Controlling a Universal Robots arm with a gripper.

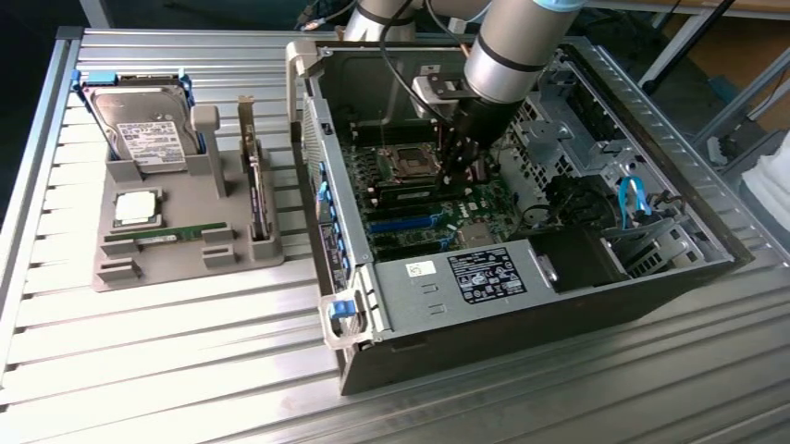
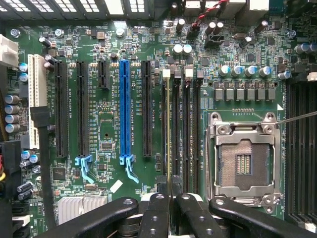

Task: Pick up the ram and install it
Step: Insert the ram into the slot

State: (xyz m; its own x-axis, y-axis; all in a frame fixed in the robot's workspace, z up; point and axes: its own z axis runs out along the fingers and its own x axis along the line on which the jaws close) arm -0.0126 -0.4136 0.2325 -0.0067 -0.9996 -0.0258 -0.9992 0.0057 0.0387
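While the arm (image 1: pixel 519 46) reached steeply down from the top of the exterior view into the open computer case (image 1: pixel 426 287), its wrist pointed straight at the motherboard (image 2: pixel 106 114). The gripper (image 2: pixel 172 198) hung just beside the one empty processor socket (image 2: pixel 242 158). Its two dark fingers (image 2: pixel 157 210) were pinched together on the ram (image 2: pixel 169 129). The wrist view showed that stick edge-on, as a thin pale line. It ran lengthwise along the bank of memory slots (image 2: pixel 190 124) next to the socket. Whether it was seated in a slot or only held above one could not be told.

Counted in the wrist view, the expansion slots were one blue slot (image 2: pixel 125 106), three long black slots (image 2: pixel 61 106), one short black slot (image 2: pixel 103 74) and one white slot (image 2: pixel 34 99).

On the exterior view's left stood a grey tray (image 1: pixel 173 268). It held one hard drive (image 1: pixel 146 125), one silver processor chip (image 1: pixel 136 207), one green stick (image 1: pixel 166 234) lying flat, and one dark card (image 1: pixel 259 199) standing on edge.

A black label (image 1: pixel 491 274) inside the case and the white printing beside the slots were too small to read.
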